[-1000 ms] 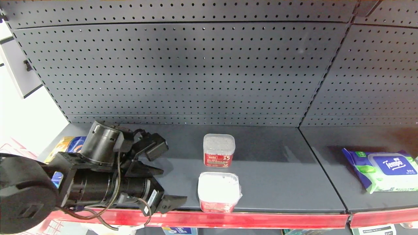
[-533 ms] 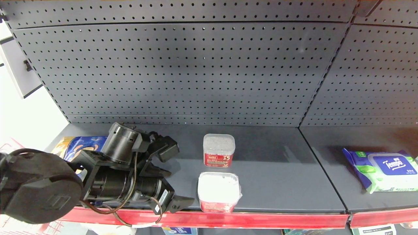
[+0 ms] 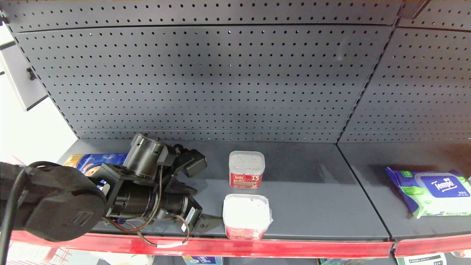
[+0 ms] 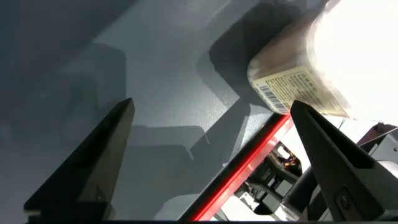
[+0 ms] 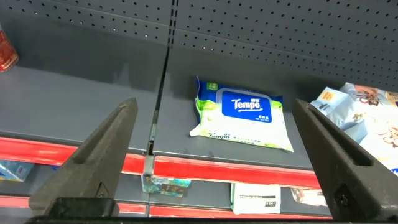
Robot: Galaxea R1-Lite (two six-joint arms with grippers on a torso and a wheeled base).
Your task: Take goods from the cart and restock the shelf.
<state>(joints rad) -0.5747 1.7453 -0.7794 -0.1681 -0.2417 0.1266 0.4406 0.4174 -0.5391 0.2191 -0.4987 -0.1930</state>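
left arm (image 3: pixel 140 200) stretched low across the lower left, left gripper (image 3: pixel 204 206) spread wide and empty, one fingertip (image 3: pixel 215 222) just beside the front tub (image 3: pixel 245 216) at lower centre by the shelf (image 3: pixel 312 206) edge, second tub (image 3: pixel 246 169) behind it, right gripper (image 5: pixel 216 104) wide open too

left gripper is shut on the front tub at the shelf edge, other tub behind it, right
Not quite. The left gripper is open, not shut on the front tub: the left wrist view shows its fingers spread wide beside the tub. The rest holds: the other tub stands behind it.
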